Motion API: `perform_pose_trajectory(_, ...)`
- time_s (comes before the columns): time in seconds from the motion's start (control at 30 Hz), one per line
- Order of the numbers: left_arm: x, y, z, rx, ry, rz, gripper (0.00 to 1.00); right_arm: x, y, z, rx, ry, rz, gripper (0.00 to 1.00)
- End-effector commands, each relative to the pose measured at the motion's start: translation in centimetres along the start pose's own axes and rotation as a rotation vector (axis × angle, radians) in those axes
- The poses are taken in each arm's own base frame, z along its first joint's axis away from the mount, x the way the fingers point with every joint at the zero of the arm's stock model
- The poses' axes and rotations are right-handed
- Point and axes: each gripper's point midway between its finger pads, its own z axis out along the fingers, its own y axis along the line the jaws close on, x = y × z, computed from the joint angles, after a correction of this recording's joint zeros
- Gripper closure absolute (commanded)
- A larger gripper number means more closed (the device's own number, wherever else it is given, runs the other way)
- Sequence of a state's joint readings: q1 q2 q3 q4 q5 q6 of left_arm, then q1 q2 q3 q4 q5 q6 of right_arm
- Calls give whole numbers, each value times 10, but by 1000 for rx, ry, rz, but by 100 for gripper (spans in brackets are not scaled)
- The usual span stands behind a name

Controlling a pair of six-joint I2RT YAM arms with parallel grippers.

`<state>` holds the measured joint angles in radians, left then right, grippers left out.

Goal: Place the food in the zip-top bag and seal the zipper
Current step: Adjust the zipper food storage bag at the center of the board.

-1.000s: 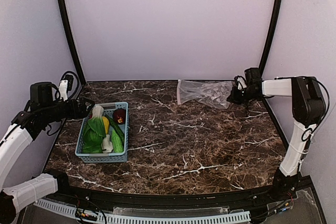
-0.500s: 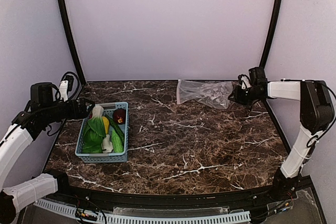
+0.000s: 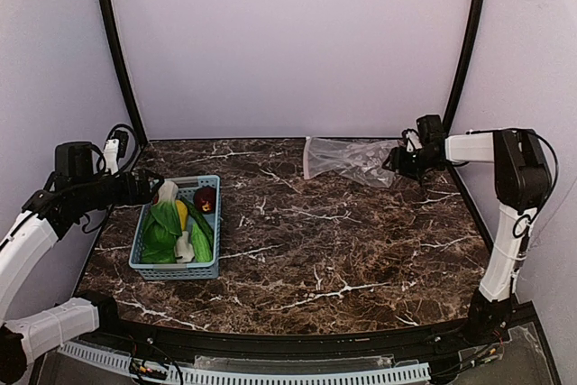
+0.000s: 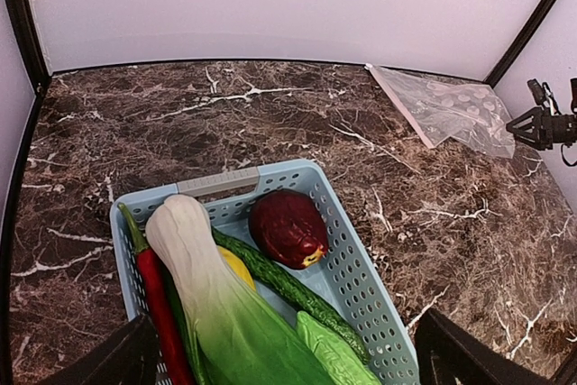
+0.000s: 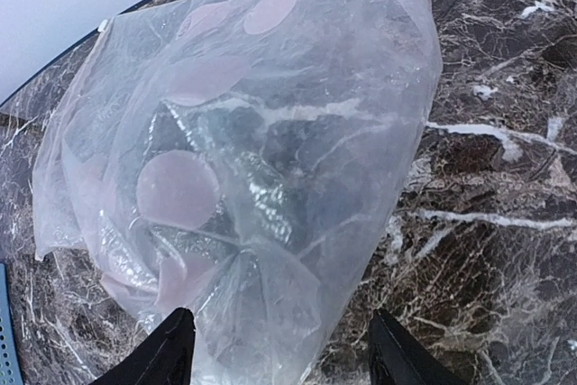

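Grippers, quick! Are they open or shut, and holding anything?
Left gripper: open, holding nothing.
Right gripper: open around the zip-top bag end, not pinching it.

I work in a robot test booth, a lab set-up rather than a kitchen: plain pale walls [image 3: 288, 42] and black corner poles [image 3: 115, 51] close in a marble-patterned table [image 3: 343, 250]. My left arm [image 3: 25, 245] and right arm [image 3: 505, 254] are bolted at its near edge, behind a cable track [image 3: 270, 373]. The food [image 4: 225, 313] in the basket [image 4: 361, 286] looks like plastic toys.
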<state>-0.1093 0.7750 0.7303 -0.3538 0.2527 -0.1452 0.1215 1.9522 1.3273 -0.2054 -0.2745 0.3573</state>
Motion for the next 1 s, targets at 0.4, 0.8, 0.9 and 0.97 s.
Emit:
perform_pose_trajectory(0.4,11,4,4,-8,40,-6,0,-7,23,7,-134,5,12,99)
perform_pose_trajectory(0.8,14,0,3,15,34,-32,0,78,85,-77,-282,98,-46,100)
perform_pose_trajectory(0.9,19,-10,4,58,45,-107,0,104,111,-102,-316,122,-95,100)
perform_pose_trajectory(0.97,20,-19,3,96,36,-157,0,120,123,-119,-328,139,-124,100)
